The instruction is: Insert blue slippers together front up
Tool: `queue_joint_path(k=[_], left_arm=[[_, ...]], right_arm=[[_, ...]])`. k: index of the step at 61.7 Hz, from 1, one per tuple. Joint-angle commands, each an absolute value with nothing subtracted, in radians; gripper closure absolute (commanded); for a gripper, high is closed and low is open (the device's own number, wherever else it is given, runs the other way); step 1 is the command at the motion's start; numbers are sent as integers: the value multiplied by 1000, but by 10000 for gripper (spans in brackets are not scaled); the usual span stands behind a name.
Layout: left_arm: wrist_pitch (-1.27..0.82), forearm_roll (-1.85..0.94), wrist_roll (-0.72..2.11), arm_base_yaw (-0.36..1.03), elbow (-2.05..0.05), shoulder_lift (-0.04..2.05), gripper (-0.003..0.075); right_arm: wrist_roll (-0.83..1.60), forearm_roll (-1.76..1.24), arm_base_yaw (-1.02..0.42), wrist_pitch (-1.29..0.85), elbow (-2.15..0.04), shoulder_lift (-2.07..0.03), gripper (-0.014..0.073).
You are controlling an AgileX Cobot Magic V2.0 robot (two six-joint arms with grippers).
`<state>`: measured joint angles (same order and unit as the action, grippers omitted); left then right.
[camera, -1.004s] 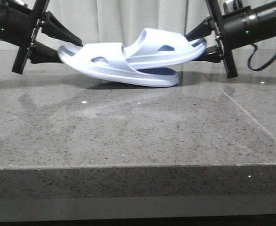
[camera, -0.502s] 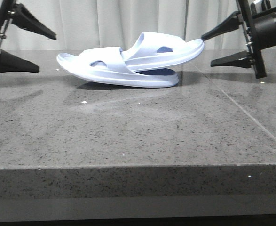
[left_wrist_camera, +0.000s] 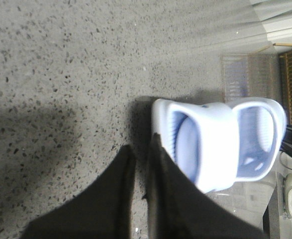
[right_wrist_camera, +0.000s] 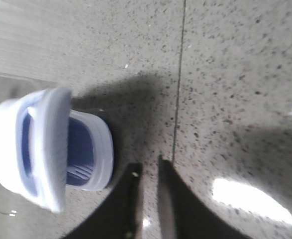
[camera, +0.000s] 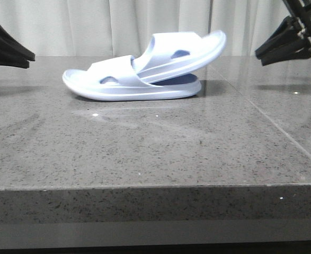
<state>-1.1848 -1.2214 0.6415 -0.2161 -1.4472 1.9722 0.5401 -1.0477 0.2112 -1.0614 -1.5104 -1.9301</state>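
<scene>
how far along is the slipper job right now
Looks essentially done: the pale blue foam slippers sit nested on the grey stone table, one slid through the other's strap. Nothing is in hand; the left gripper and right gripper are clear. Little seems left.

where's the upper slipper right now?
Front view: the upper slipper is centre-back on the table, tucked through the lower slipper's strap, its right end tilted up. Both end effectors are clear of it.

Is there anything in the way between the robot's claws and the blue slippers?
Nothing visible. The blue slippers sit nested on the stone table, with only bare tabletop between them and the left gripper on one side and the right gripper on the other.
</scene>
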Motion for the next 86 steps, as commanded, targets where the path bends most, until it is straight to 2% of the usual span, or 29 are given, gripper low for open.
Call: queue_joint_path(k=[1, 9, 27, 40, 52, 68, 86], left_arm=[[-1268, -1284, 648, -215, -1469, 1906, 741], [-1256, -1262, 652, -215, -1469, 1885, 741], [-1014, -1047, 652, -213, -1437, 1698, 741], [-783, -978, 724, -213, -1299, 1499, 741], [-548, -975, 825, -190, -1111, 1286, 741], [-314, -889, 867, -42, -861, 1031, 741], [-105, -870, 867, 174, -621, 760, 741]], right_arm=[[551, -1022, 216, -1053, -1535, -1835, 640], [551, -943, 216, -1052, -1535, -1802, 704], [522, -694, 174, -931, -1526, -1663, 701], [415, -393, 31, -742, -1438, -1513, 701], [400, -323, -56, -552, -1274, -1346, 701], [400, -303, -106, -258, -956, -1072, 701], [400, -309, -164, -144, -700, -725, 701]])
